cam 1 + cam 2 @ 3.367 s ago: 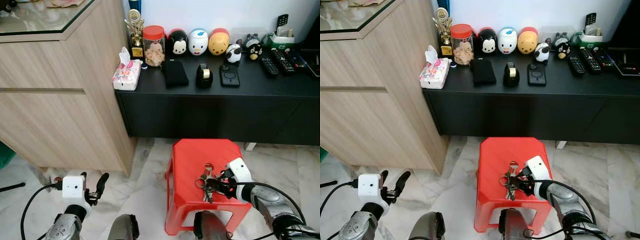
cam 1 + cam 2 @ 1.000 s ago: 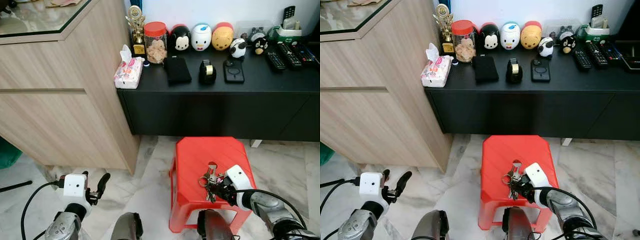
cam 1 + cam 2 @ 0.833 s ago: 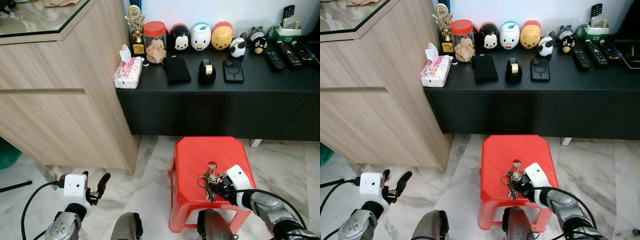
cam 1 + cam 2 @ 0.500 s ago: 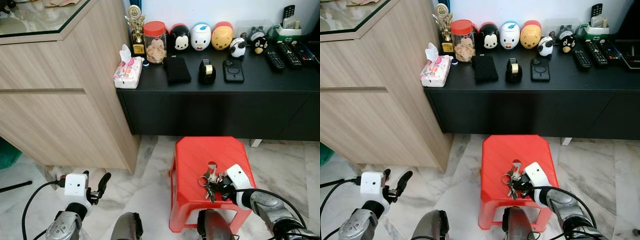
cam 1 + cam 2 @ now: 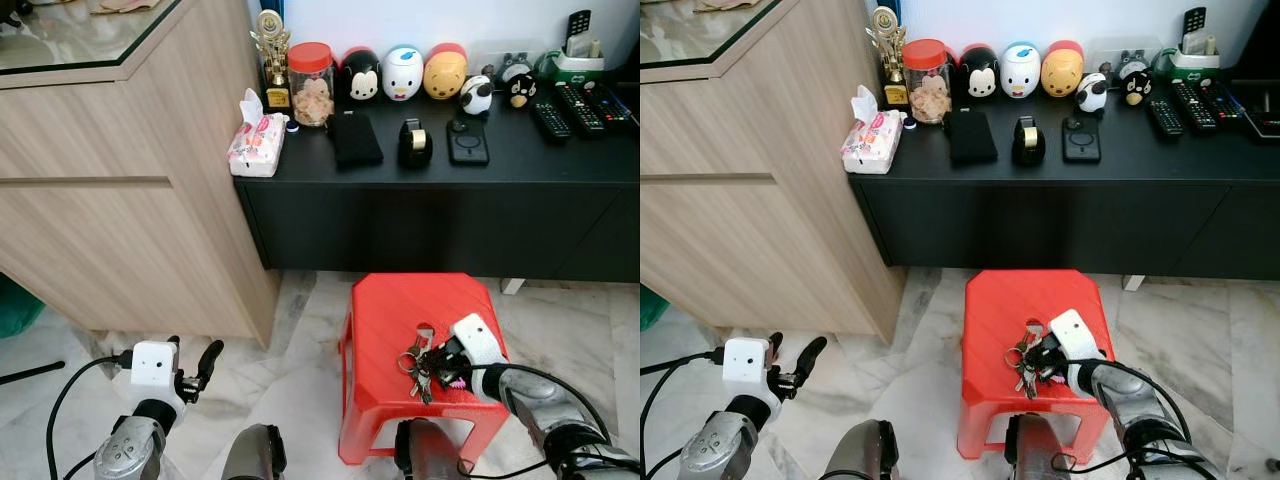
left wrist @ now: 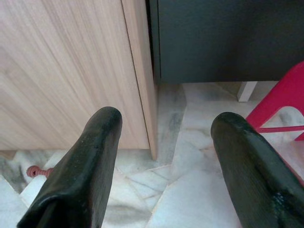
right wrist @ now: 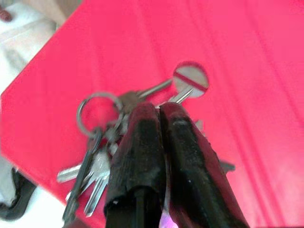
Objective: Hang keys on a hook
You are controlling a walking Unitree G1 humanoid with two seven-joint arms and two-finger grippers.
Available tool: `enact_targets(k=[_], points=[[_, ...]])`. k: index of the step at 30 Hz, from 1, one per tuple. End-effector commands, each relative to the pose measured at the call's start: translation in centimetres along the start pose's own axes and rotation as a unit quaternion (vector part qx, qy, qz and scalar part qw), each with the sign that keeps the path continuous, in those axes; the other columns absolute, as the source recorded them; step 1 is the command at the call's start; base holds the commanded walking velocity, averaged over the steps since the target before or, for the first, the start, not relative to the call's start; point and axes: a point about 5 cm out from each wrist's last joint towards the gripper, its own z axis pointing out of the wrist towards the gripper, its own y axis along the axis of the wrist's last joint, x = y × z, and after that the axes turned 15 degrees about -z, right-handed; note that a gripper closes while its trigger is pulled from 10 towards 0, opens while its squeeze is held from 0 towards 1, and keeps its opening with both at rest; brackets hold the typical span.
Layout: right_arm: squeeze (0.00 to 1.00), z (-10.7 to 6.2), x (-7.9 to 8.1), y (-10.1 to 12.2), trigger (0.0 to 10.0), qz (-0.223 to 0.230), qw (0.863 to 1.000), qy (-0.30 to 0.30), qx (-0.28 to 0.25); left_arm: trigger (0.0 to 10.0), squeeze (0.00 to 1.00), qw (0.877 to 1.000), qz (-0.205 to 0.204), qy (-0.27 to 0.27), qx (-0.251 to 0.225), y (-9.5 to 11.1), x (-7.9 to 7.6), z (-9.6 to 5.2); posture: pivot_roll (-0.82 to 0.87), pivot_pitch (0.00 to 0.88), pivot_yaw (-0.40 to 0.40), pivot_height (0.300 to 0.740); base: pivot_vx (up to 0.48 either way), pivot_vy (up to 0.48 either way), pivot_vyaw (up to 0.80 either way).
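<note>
Key bunch [image 5: 420, 357] lies on the red stool [image 5: 400, 310] top, by its centre hole, right where the right gripper [image 5: 437, 362] can pinch it. Fingers [image 7: 156, 147] pressed together over the bunch; whether metal is actually caught between them is hidden. Left gripper [image 5: 195, 370] idles wide open and empty, left of the stool. No hook visible; black worktop [image 5: 560, 160] behind the stool carries clutter.

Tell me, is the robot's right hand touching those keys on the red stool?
Touching. In the right wrist view the right hand has its two black fingers pressed together on the keys lying on the red stool.
</note>
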Motion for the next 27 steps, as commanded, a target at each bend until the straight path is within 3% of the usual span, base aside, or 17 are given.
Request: enact_targets(k=[1, 7, 12, 15, 16, 18, 24, 25, 26, 27], points=[[0.0, 0.1, -0.3, 0.7, 0.0, 0.013, 0.999, -0.022, -0.026, 10.0, 0.0, 1.0, 0.009, 0.012, 0.015, -0.5, 0.5, -0.1, 0.02, 0.083, 0.057, 0.619, 0.0, 0.0, 0.0], [0.0, 0.1, -0.4, 1.5, 0.0, 0.05, 0.994, -0.06, -0.077, 10.0, 0.0, 1.0, 0.005, 0.022, 0.012, -0.5, 0.8, 0.3, 0.0, 0.065, 0.046, 0.619, 0.0, 0.0, 0.0], [0.0, -0.4, -1.1, 2.0, 0.0, 0.09, 0.982, -0.121, -0.118, 10.0, 0.0, 0.999, 0.001, 0.035, 0.013, -0.8, 1.2, 0.5, -0.01, 0.044, 0.036, 0.619, 0.0, 0.0, 0.0], [0.0, -1.5, -1.9, 2.8, 0.0, 0.158, 0.946, -0.22, -0.177, 10.0, 0.0, 0.998, -0.006, 0.054, 0.022, -1.5, 1.9, 0.7, -0.03, 0.02, 0.029, 0.619, 0.0, 0.0, 0.0], [0.0, -1.5, -1.9, 2.8, 0.0, 0.158, 0.946, -0.22, -0.177, 10.0, 0.0, 0.998, -0.006, 0.054, 0.022, -1.5, 1.9, 0.7, -0.03, 0.02, 0.029, 0.619, 0.0, 0.0, 0.0], [0.0, -1.9, -1.0, 3.5, 0.0, 0.177, 0.928, -0.259, -0.202, 10.0, 0.0, 0.997, -0.011, 0.072, 0.039, -2.4, 2.5, 0.6, -0.05, 0.0, 0.022, 0.619, 0.0, 0.0, 0.0], [0.0, -2.2, 0.6, 4.1, 0.0, 0.186, 0.915, -0.282, -0.22, 10.0, 0.0, 0.993, -0.02, 0.093, 0.063, -3.7, 2.9, 0.5, -0.07, 0.0, 0.011, 0.619, 0.0, 0.0, 0.0], [0.0, -2.5, 1.1, 4.4, 1.0, 0.179, 0.913, -0.29, -0.223, 10.0, 0.0, 0.991, -0.029, 0.105, 0.083, -4.7, 3.0, 0.2, -0.08, 0.0, 0.006, 0.619, 0.0, 0.0, 0.0], [0.0, -2.7, 1.5, 4.7, 3.9, 0.175, 0.912, -0.296, -0.224, 10.0, 0.0, 0.988, -0.035, 0.113, 0.097, -5.4, 3.1, 0.0, -0.08, 0.0, 0.006, 0.619, 0.0, 0.0, 0.0], [0.0, -2.8, 1.8, 4.8, 8.3, 0.174, 0.911, -0.299, -0.226, 10.0, 0.0, 0.985, -0.041, 0.121, 0.113, -6.2, 3.2, -0.3, -0.1, 0.0, -0.003, 0.619, 0.0, 0.0, 0.0]])
